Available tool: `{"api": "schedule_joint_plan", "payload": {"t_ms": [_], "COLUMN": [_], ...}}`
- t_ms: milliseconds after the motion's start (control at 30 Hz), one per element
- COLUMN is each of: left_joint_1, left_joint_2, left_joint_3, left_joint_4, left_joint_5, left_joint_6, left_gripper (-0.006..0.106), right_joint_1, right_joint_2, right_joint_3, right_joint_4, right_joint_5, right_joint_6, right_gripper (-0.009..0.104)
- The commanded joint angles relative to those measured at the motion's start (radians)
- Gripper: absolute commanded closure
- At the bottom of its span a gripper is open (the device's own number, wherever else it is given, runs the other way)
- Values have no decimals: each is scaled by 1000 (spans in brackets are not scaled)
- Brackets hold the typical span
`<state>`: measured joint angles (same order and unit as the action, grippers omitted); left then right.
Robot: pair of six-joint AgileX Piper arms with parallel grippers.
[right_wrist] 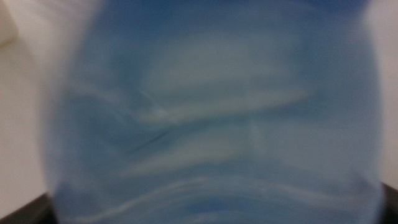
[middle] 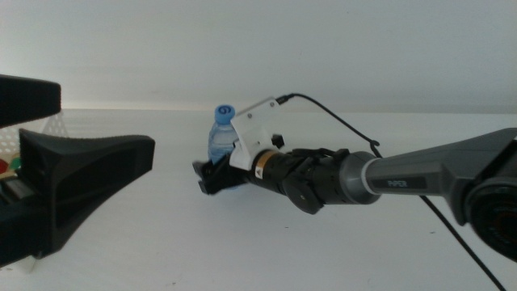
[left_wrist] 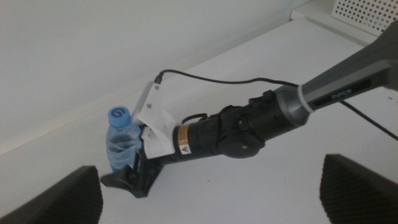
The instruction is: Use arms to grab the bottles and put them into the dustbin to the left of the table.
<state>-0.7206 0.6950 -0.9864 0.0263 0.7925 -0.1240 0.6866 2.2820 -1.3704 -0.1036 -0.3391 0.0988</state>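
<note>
A small clear water bottle (middle: 221, 133) with a blue cap and label stands upright on the white table (middle: 323, 250), near its middle. My right gripper (middle: 212, 178) reaches in from the right and is shut on the bottle's lower part, a dark jaw on each side. In the left wrist view the same bottle (left_wrist: 119, 140) sits in that gripper (left_wrist: 127, 177). The bottle's blue label (right_wrist: 211, 112) fills the right wrist view. My left gripper (middle: 105, 125) hovers open at the left, apart from the bottle. The white perforated dustbin (middle: 56, 125) shows behind it.
The right arm's black cable (middle: 339, 121) loops above the table behind the wrist. A corner of another white perforated basket also shows in the left wrist view. Small red and green shapes (middle: 8, 166) appear at the far left edge, mostly hidden.
</note>
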Motion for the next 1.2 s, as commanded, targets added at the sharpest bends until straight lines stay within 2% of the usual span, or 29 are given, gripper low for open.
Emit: {"api": "schedule_joint_plan", "payload": {"t_ms": [0,100,300,467,600,733,867,967,1167], "left_joint_1": [-9,-9,-9,-9,-9,-9,-9,-9,-9], "left_joint_2": [-2,-2,-2,-2,-2,-2,-2,-2,-2], "left_joint_3": [4,4,4,4,4,4,4,4,4], "left_joint_4": [0,0,0,0,0,0,0,0,0], "left_joint_5": [-18,-18,-18,-18,-18,-18,-18,-18,-18], "left_joint_6": [-6,-5,-8,-8,-8,-6,-6,-6,-6], "left_gripper": [7,7,7,7,7,7,7,7,7], "right_joint_1": [0,0,0,0,0,0,0,0,0], "right_joint_2": [-39,-107,-288,-518,-721,-927,-1119,-1249,-1494], "right_joint_3": [33,97,259,424,537,539,499,456,432], "right_joint_4": [-55,-71,-77,-77,-77,-77,-34,29,34], "right_joint_5": [58,115,130,235,398,745,1028,1133,1170], "right_joint_6": [76,147,145,147,138,107,55,27,-19], "right_gripper": [2,2,2,2,2,2,2,2,2]}}
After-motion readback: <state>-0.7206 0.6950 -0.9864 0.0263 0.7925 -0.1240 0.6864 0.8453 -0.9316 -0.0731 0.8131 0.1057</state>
